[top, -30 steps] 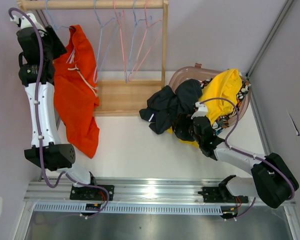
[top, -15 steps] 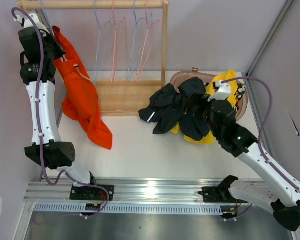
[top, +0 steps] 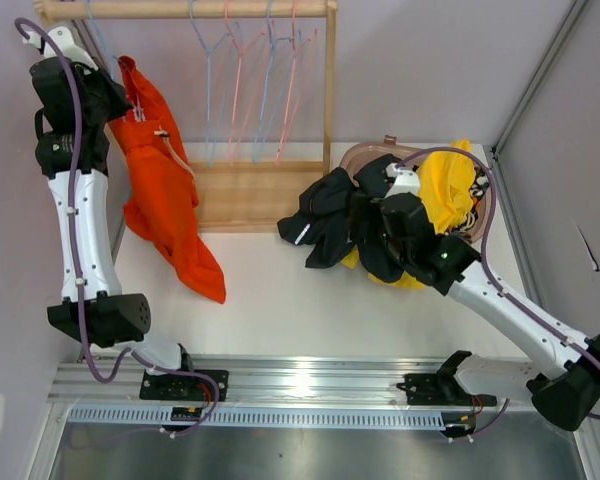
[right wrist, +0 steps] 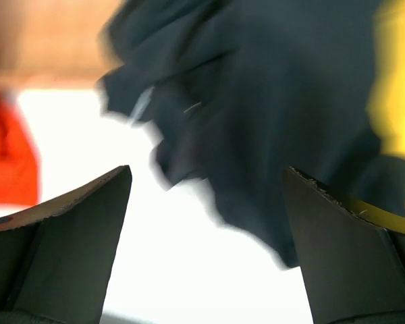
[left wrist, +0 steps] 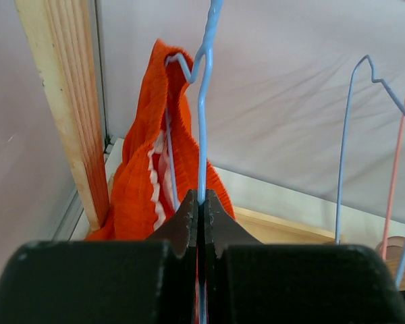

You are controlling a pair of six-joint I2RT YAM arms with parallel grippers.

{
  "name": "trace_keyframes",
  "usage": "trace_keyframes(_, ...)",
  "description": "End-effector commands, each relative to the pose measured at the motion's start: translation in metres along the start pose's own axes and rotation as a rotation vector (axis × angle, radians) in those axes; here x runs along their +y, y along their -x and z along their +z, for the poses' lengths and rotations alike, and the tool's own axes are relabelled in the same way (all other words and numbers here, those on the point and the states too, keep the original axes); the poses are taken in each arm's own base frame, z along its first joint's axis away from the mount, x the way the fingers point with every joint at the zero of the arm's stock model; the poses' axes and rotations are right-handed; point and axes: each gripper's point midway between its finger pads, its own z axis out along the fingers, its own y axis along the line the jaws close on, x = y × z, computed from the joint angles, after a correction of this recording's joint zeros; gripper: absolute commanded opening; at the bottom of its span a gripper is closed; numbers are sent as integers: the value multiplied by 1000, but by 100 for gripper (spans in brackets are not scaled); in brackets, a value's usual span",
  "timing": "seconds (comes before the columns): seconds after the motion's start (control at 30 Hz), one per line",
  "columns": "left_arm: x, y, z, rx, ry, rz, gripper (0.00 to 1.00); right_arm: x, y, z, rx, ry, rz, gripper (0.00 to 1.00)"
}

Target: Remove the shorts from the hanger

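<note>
The orange-red shorts (top: 165, 205) hang from a blue wire hanger (left wrist: 204, 101) at the left end of the rack, their lower part draped onto the table. My left gripper (left wrist: 201, 201) is shut on that hanger's wire just below its hook, with the shorts' waistband (left wrist: 158, 169) right behind it. Seen from above, the left gripper (top: 115, 98) is beside the top of the shorts. Black shorts (top: 330, 215) and yellow shorts (top: 445, 185) lie piled at the right. The right gripper (right wrist: 208, 172) hangs open over the black shorts (right wrist: 256, 101), holding nothing.
The wooden rack has a top rail (top: 180, 10), a right post (top: 330, 90) and a base board (top: 235, 195). Several empty blue and pink hangers (top: 250, 80) hang on the rail. A brownish basket (top: 365, 152) sits under the pile, with patterned cloth (top: 477, 215) at its right rim.
The left jaws closed on the blue hanger wire and the orange-red shorts swung a little. The right arm lifted off the pile and now hovers over the black shorts.
</note>
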Motion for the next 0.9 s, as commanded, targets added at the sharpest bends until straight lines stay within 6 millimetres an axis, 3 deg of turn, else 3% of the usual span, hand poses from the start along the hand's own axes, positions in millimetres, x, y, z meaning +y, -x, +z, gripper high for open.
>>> trace_keyframes(0.0,-30,57,-57,-149,-90,-6,0,54,25,-37,-94,174,48,99)
trace_keyframes(0.07,-38,65,-63,-163,-114,-5,0,65,27,-40,-117,164,6,99)
trace_keyframes(0.1,-47,82,-71,-197,-145,-1,0,80,22,-47,-113,195,-20,100)
trace_keyframes(0.17,-51,88,-71,-201,-161,-9,0,90,20,-50,-120,197,-46,99)
trace_keyframes(0.2,-57,104,-79,-239,-176,-8,0,94,15,-49,-113,195,-66,99)
trace_keyframes(0.3,-63,115,-90,-276,-205,-6,0,107,2,-52,-99,207,-92,99)
trace_keyframes(0.4,-64,109,-92,-263,-214,-8,0,120,-5,-57,-94,239,-95,100)
trace_keyframes(0.43,-66,110,-101,-270,-220,-9,0,125,-7,-57,-94,251,-103,99)
trace_keyframes(0.47,-64,95,-94,-230,-217,-15,0,139,-4,-65,-106,292,-102,99)
trace_keyframes(0.53,-71,91,-105,-237,-235,-15,0,158,-2,-70,-116,334,-132,99)
trace_keyframes(0.57,-69,80,-109,-227,-231,-18,0,172,-1,-77,-122,368,-141,99)
trace_keyframes(0.6,-75,76,-114,-229,-251,-22,0,189,17,-89,-152,407,-125,99)
trace_keyframes(0.63,-80,83,-127,-264,-275,-27,0,204,11,-84,-145,414,-168,99)
trace_keyframes(0.67,-80,64,-118,-217,-280,-36,0,222,9,-93,-142,444,-190,99)
trace_keyframes(0.7,-82,59,-117,-206,-292,-43,0,234,13,-95,-151,445,-200,99)
trace_keyframes(0.73,-84,58,-118,-199,-304,-55,0,259,29,-97,-186,445,-201,99)
trace_keyframes(0.8,-86,50,-118,-178,-312,-63,0,287,31,-105,-190,468,-234,99)
trace_keyframes(0.83,-87,50,-120,-181,-316,-67,0,305,60,-122,-237,506,-187,99)
trace_keyframes(0.87,-88,52,-124,-189,-319,-70,0,323,44,-109,-215,506,-228,99)
